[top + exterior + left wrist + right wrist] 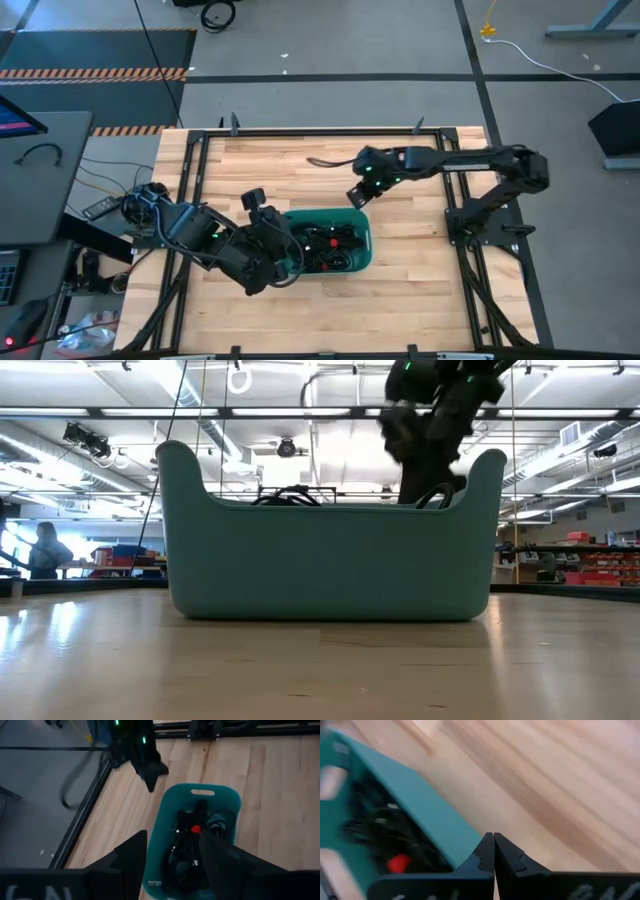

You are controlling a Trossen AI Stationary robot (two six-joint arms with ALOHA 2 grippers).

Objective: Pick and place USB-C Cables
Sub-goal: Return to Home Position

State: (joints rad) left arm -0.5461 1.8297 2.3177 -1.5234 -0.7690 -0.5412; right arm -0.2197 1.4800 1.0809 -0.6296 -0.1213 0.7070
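A teal bin (362,262) stands mid-table and holds a tangle of thin black USB-C cables (328,243), one bound with a red tie (196,829). Their loops show above the rim (294,494) in the low view. One more dark cable (322,160) is part of my right arm. My left gripper (172,834) hangs open above the bin's left end (290,258), with nothing between its fingers. My right gripper (494,851) is shut and empty, raised just outside the bin's far right corner (353,196).
A black metal frame (190,170) borders the wooden table on its left, far and right sides. Bare wood lies on the bin's near side (340,310) and to its right (410,240). A person (45,550) stands far off in the room behind.
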